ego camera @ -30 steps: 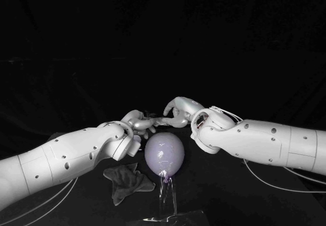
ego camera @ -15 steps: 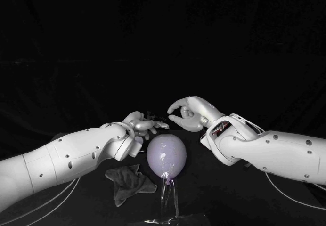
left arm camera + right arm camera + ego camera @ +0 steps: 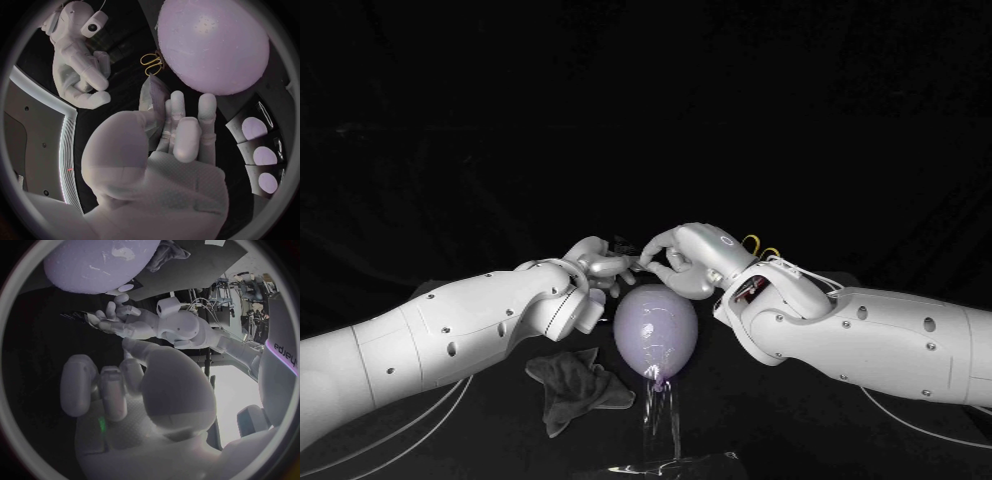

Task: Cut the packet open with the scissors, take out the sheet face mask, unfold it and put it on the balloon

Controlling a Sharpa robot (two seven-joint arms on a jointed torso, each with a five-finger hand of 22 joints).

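Note:
The lilac balloon (image 3: pixel 655 330) stands upright on a clear stand (image 3: pixel 658 425) at the table's middle. Just behind its top, my left hand (image 3: pixel 600 264) pinches the grey packet (image 3: pixel 154 97) between thumb and fingers, holding it on edge beside the balloon (image 3: pixel 212 45). My right hand (image 3: pixel 681 259) hovers close to the left one, its fingers curled in with nothing in them (image 3: pixel 119 385). The yellow-handled scissors (image 3: pixel 150 63) lie on the table beyond the packet, free of both hands.
A dark crumpled cloth (image 3: pixel 574 385) lies on the table left of the balloon stand. The two forearms close in on the balloon from both sides.
My right hand drew back and up to the right, opening, then came back down close to the left hand with fingers curled. The left hand and the balloon stayed put.

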